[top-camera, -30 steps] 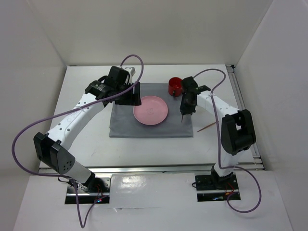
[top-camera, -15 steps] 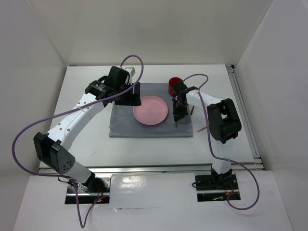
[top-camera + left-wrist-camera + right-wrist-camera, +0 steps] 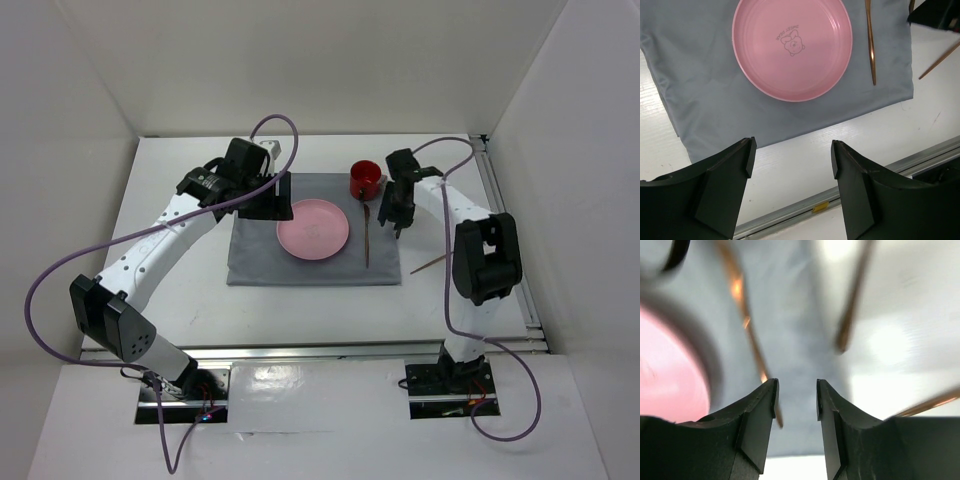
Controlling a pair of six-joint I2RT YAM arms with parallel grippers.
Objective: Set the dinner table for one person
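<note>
Right gripper (image 3: 395, 222) no longer grips the copper utensil (image 3: 367, 236), which now lies flat on the grey cloth (image 3: 260, 262), just left of its parted, withdrawn fingers.

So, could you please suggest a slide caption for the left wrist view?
Left claw open above a pink plate on the grey cloth, a copper utensil lying beside the plate.
</note>
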